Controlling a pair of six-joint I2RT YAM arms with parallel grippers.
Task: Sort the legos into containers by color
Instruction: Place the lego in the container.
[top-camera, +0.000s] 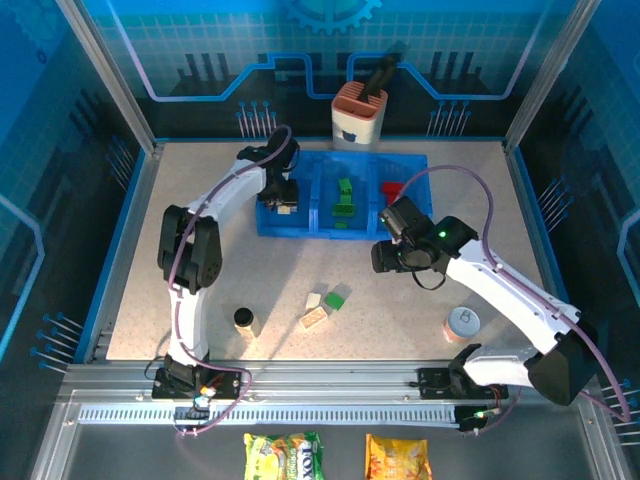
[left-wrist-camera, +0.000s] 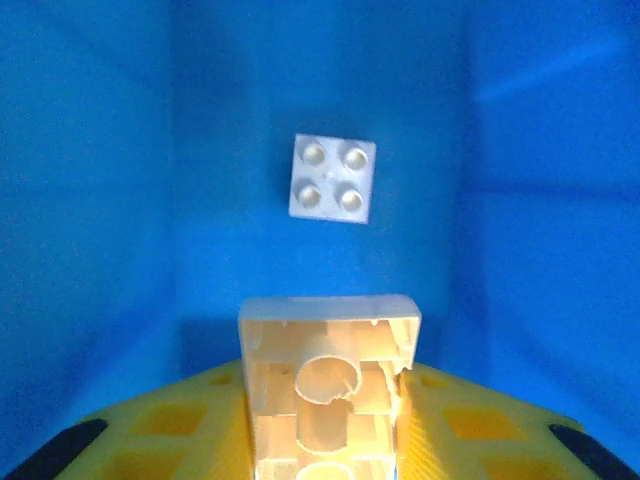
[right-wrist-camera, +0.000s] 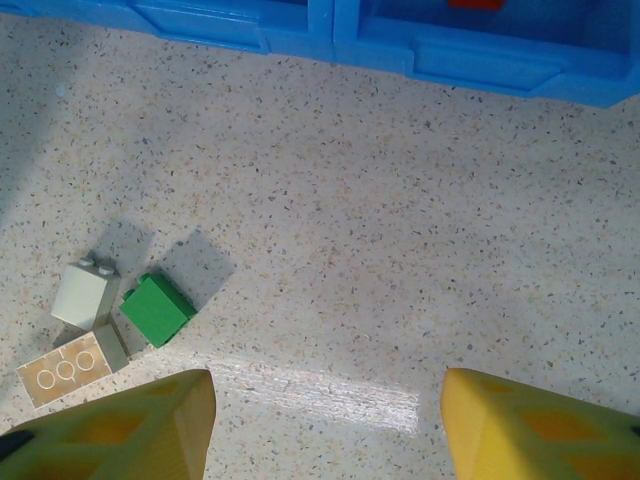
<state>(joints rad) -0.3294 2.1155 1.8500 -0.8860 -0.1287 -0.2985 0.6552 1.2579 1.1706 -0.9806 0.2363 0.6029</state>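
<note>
— Where do the legos lie?

— Measure from the blue tray (top-camera: 310, 233). In its left compartment a four-stud cream brick (left-wrist-camera: 332, 178) lies flat, studs up. Over that floor my left tool (left-wrist-camera: 328, 430) clamps a held cream brick (left-wrist-camera: 328, 360), hollow underside showing. Green bricks (top-camera: 345, 197) fill the middle compartment, and a red brick (top-camera: 392, 188) lies in the right.

— And outside it?

— On the counter (right-wrist-camera: 400, 200) near its front wall, a loose green brick (right-wrist-camera: 157, 309) lies just beside a small cream brick (right-wrist-camera: 85, 293) and a long cream brick (right-wrist-camera: 62, 368).
</note>
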